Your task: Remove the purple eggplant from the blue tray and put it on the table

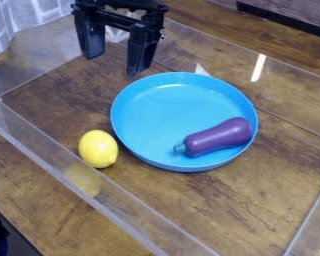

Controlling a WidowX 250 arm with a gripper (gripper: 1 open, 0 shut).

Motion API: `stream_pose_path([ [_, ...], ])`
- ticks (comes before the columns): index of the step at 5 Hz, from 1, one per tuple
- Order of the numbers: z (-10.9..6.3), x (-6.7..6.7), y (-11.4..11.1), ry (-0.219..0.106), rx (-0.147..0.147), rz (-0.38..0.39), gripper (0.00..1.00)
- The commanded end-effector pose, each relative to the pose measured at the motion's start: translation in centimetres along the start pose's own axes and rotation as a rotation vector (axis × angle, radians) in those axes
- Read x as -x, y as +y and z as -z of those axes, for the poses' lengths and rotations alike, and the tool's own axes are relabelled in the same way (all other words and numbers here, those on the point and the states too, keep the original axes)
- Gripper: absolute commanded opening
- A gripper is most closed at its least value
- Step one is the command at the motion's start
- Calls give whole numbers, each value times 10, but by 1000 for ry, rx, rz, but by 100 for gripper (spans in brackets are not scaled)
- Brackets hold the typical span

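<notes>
Eggplant: the purple eggplant (218, 137) lay inside the blue tray (149, 110), on its right half near the rim, lengthwise from lower left to upper right, with its greyish stem cap at the lower-left end.
Lemon: 1 yellow lemon (99, 149) sat on the desk (256, 210), just beside the tray's lower-left rim, apart from it.
Wall: a clear acrylic wall (49, 150) ran along the desk's left edge, near the lemon.
Fingers: the black gripper (117, 48) hung at the upper left, above the desk behind the tray, pointing down; its 2 fingers (144, 55) were spread wide and pinched nothing.
Tray: round, bright blue, low-rimmed, centred on the dark wooden desk, holding only the eggplant.
</notes>
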State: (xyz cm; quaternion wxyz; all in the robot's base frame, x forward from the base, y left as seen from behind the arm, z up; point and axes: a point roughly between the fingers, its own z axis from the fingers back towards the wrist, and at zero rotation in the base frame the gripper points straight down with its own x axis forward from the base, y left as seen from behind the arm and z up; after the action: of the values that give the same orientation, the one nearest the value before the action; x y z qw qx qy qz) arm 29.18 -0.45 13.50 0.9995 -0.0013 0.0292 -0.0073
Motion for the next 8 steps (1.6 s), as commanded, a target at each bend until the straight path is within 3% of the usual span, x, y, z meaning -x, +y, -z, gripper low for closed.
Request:
stream_pose_path([
  [1, 7, -2, -3, 14, 2, 22, 100],
  [3, 21, -7, -11, 34, 4, 86, 100],
  [4, 28, -15, -24, 27, 5, 173, 100],
  [6, 38, -33, -62, -19, -7, 399, 100],
  [8, 53, -47, -96, -59, -28, 475, 100],
])
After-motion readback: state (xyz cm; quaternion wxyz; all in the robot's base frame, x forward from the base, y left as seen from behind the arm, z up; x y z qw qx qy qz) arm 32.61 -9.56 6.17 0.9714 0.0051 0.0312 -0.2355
